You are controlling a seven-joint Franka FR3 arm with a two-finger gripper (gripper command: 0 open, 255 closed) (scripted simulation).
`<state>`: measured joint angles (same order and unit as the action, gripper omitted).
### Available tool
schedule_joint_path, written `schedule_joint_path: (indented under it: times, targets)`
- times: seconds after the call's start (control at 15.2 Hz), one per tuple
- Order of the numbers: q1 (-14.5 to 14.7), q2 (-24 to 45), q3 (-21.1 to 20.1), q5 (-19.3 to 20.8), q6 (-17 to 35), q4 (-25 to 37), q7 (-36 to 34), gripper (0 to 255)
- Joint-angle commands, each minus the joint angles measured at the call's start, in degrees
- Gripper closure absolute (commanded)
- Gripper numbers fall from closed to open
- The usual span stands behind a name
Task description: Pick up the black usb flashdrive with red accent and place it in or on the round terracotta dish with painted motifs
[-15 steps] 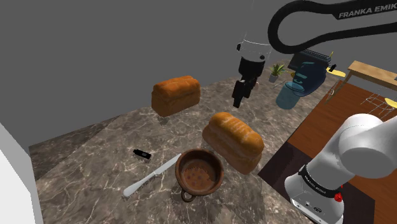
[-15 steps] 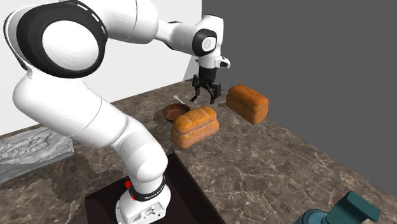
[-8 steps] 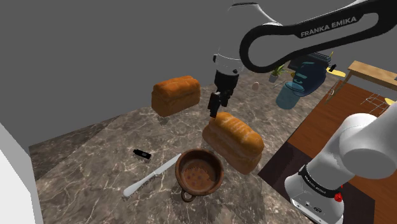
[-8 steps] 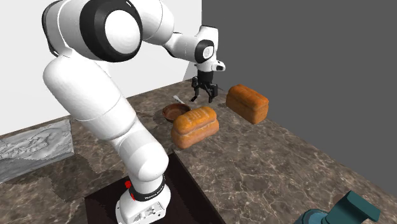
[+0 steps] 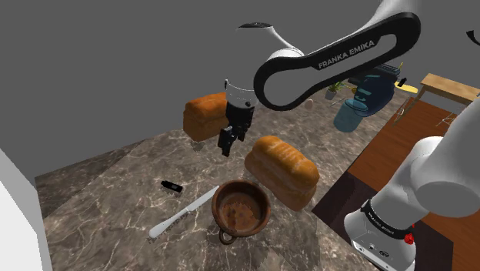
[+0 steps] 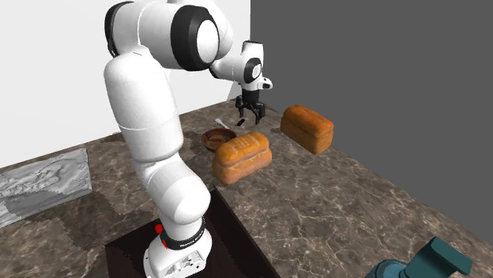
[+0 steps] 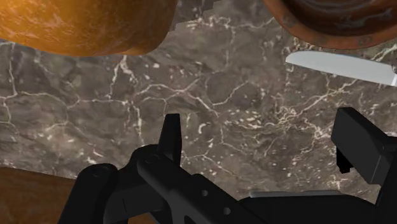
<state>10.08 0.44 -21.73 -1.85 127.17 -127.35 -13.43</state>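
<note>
- Shoulder view: your all-black two-finger hand (image 5: 225, 145) is hanging on the white arm above the dark brown marbled tabletop (image 5: 108, 192), pointing down, over the gap between two loaves.
- In the wrist view, the hand (image 7: 264, 143) is showing its fingers (image 7: 170, 133) standing well apart, with nothing but bare tabletop (image 7: 222, 95) between them; it is holding nothing.
- The small black stick-shaped USB flash drive (image 5: 171, 185) is lying flat on the tabletop, toward the shoulder view's left of the dish, near the knife and well apart from the hand.
- The round reddish-brown terracotta dish (image 5: 241, 208) is sitting upright just beside the nearer loaf (image 5: 282, 169), a golden-brown block of bread.
- The pale grey knife (image 5: 183, 212) is lying flat with its blade tip just beside the dish's rim.
- The farther loaf (image 5: 201, 115), also golden brown, is sitting behind the hand.
- In the second exterior view, you are seeing the hand (image 6: 250, 118) hanging beyond the nearer loaf (image 6: 241, 156), with the dish (image 6: 215, 140) at that loaf's left and the farther loaf (image 6: 307, 127) to the right.
</note>
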Motion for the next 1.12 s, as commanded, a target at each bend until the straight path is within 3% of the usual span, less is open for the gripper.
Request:
schedule_joint_path:
  times: [0.0,0.66,0.92,1.06]
  targets:
    - [0.90,4.10,-0.83,1.96,1.96,2.50,-1.91,0]
    - [8.62,24.41,-0.71,12.84,5.93,20.11,-9.96,0]
    - [12.70,32.50,0.33,16.13,5.61,29.25,-11.70,0]
    - [13.12,33.54,0.58,16.51,6.04,29.90,-11.89,0]
